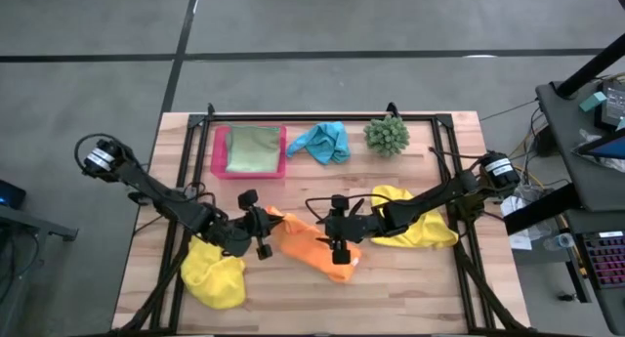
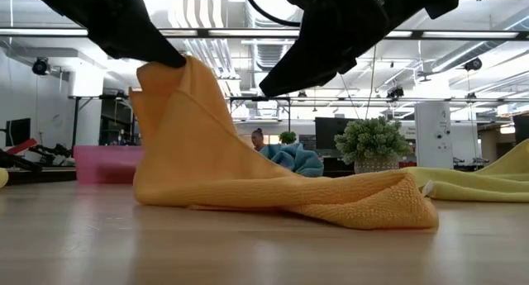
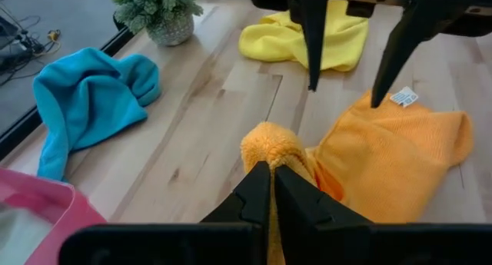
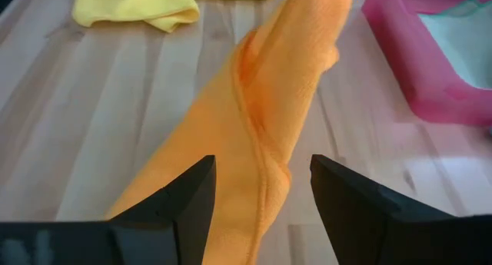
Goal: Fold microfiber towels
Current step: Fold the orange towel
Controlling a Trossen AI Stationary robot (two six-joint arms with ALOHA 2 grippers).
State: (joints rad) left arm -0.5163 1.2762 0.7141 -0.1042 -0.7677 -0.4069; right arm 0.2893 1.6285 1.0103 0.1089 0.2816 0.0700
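Observation:
The orange towel (image 1: 311, 243) lies mid-table with its left end raised. My left gripper (image 3: 270, 179) is shut on that end. My right gripper (image 4: 261, 184) hovers open over the towel's right half; the cloth runs below and between its fingers, and I see no touch. One yellow towel (image 1: 217, 276) lies crumpled at the near left and another (image 1: 415, 225) lies under the right arm. The turquoise towel (image 1: 322, 142) lies bunched at the back. The light green towel (image 1: 252, 147) lies flat in the pink tray (image 1: 219, 153). My left gripper pinches a bunched-up bit of the orange towel's left end (image 3: 269, 146) between its two fingers. The fingers come slanting down from the table's left. That end (image 2: 169, 74) is lifted, the cloth slopes down from it, and the right end (image 2: 372, 209) lies on the table.
A spiky green plant ball (image 1: 387, 134) stands at the back right, beside the turquoise towel. Black frame rails (image 1: 322, 116) run along the far edge and down both sides. Bare wood shows along the near edge (image 1: 391, 298).

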